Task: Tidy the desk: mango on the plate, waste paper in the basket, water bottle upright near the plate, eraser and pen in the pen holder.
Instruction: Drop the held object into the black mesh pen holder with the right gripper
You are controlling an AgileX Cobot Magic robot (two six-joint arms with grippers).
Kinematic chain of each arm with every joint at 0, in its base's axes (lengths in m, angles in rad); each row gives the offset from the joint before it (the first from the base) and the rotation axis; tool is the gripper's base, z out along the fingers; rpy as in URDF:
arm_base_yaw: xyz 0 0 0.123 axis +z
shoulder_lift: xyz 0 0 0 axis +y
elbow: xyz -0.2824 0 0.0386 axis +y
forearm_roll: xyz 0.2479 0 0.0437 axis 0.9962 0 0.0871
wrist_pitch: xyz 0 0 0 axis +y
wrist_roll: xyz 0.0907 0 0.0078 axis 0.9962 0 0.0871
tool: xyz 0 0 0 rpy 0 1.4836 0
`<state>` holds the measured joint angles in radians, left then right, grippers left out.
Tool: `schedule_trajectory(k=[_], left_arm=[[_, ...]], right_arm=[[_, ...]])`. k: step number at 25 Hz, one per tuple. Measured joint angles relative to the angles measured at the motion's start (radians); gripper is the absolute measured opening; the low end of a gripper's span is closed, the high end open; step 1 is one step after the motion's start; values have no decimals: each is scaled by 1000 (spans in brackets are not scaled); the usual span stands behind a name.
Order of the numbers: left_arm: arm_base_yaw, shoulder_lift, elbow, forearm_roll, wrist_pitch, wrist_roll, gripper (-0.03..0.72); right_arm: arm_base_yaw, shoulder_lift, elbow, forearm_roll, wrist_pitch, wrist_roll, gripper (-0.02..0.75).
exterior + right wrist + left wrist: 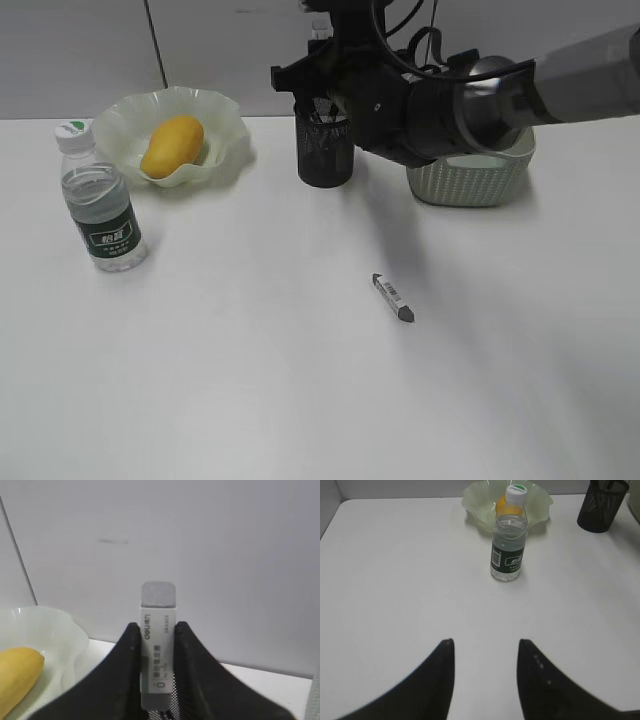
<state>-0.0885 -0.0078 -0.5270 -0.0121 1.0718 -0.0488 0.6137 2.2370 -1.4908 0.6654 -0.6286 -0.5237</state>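
Observation:
My right gripper point(156, 630) is shut on the eraser point(158, 605), a grey block in a white printed sleeve. It holds the eraser just above the black mesh pen holder point(325, 155), whose rim shows below the jaws point(172, 706). In the exterior view this gripper point(318, 100) hangs over the holder. The mango point(172, 145) lies on the wavy green plate point(228, 125). The water bottle point(100, 205) stands upright left of the plate. A second grey eraser point(393, 298) with a barcode label lies mid-desk. My left gripper point(485, 645) is open and empty over bare desk point(395, 580). The waste paper is out of view.
The green woven basket point(470, 185) stands right of the pen holder, partly behind my right arm; its inside is hidden. A grey wall runs behind the desk. In the left wrist view the bottle point(509, 540) stands in front of the plate point(540, 502).

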Motion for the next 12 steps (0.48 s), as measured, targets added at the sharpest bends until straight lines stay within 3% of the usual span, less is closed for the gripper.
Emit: schedule_trajectory(k=[7, 12], left_arm=[[0, 0, 0, 0, -1, 0, 319], [0, 0, 0, 0, -1, 0, 319]], right_arm=[[-7, 48, -13, 2, 25, -44, 197], [-7, 48, -13, -18, -6, -76, 493]])
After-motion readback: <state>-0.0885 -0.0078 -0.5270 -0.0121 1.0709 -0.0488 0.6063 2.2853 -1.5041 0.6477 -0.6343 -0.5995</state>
